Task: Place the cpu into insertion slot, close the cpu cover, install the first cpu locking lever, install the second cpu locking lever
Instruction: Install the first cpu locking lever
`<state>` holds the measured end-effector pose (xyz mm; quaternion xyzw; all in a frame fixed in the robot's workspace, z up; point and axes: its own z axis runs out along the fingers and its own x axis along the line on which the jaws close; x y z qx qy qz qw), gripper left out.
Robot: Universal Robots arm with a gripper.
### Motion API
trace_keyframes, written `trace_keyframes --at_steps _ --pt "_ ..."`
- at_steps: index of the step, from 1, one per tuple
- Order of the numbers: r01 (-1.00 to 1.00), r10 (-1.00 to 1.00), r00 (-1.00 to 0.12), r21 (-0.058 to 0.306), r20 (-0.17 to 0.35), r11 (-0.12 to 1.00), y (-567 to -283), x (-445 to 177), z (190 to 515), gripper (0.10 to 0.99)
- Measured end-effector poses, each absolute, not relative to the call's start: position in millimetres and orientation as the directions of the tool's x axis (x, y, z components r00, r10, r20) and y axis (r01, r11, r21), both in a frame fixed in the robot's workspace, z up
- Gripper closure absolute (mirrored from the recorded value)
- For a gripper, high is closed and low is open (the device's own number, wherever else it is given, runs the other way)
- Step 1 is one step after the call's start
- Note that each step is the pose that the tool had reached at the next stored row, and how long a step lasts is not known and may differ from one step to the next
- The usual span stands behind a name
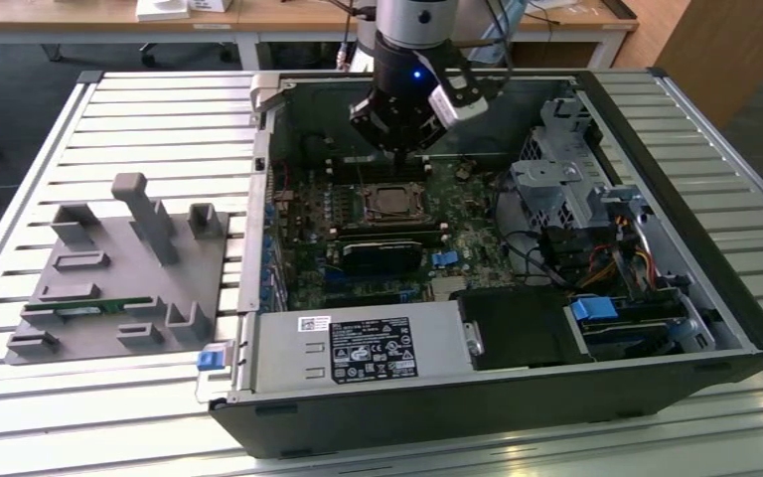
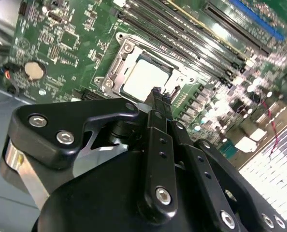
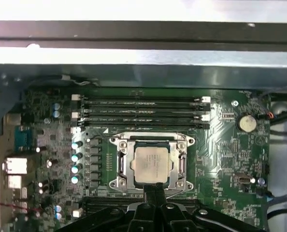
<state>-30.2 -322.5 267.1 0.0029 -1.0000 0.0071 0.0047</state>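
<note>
The cpu [image 3: 150, 162], a dull silver square, lies in the insertion slot, which is hidden beneath it and the cover. The cpu cover [image 3: 124, 162], a silver-grey frame, lies flat around the chip's edges. Both also show in the second wrist view as cpu [image 2: 146, 79] and cpu cover [image 2: 115, 65]. Thin metal levers stick up from the socket; they are not latched. My gripper [image 3: 153, 193] is shut with nothing between its fingers, its tips just above the socket's edge, seen too as gripper [image 2: 158, 94]. In the exterior view the gripper [image 1: 404, 154] hangs just behind the cpu [image 1: 391, 202].
Black memory slots [image 3: 141, 108] run along one side of the socket and a coin battery [image 3: 246, 123] sits nearby. The case wall [image 3: 143, 48] stands close behind. A power supply [image 1: 355, 348], drive cage [image 1: 567, 189] and grey fixture [image 1: 123, 268] are around.
</note>
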Motion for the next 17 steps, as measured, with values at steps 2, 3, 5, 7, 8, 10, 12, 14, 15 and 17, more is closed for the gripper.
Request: trace_keyframes --at_steps 2,3,5,7,8,10,12,14,15,17 --pt "-0.042 -0.042 -0.999 -0.014 0.009 0.999 -322.5 -30.2 266.9 0.98" --pt "-0.06 -0.06 -0.998 -0.014 0.009 0.998 -322.5 -30.2 266.8 0.98" --pt "-0.097 -0.097 -0.995 -0.014 0.009 0.995 -322.5 -30.2 266.5 0.98" --pt "-0.133 -0.133 -0.991 -0.014 0.009 0.991 -322.5 -30.2 266.3 0.98" --pt "-0.151 -0.151 -0.988 -0.014 0.009 0.988 -322.5 -30.2 266.2 0.98" --pt "-0.184 -0.184 -0.983 -0.014 0.008 0.983 -322.5 -30.2 266.0 0.98" --pt "-0.195 -0.195 -0.981 -0.015 0.0 0.981 -322.5 -30.7 265.7 0.98" --pt "-0.196 -0.196 -0.981 -0.014 -0.015 0.981 -322.5 -34.5 265.2 0.98" --pt "-0.195 -0.195 -0.981 -0.014 -0.018 0.981 -322.4 -35.5 264.9 0.98" --pt "-0.171 -0.172 -0.985 -0.014 -0.018 0.985 -322.3 -35.8 264.5 0.98"
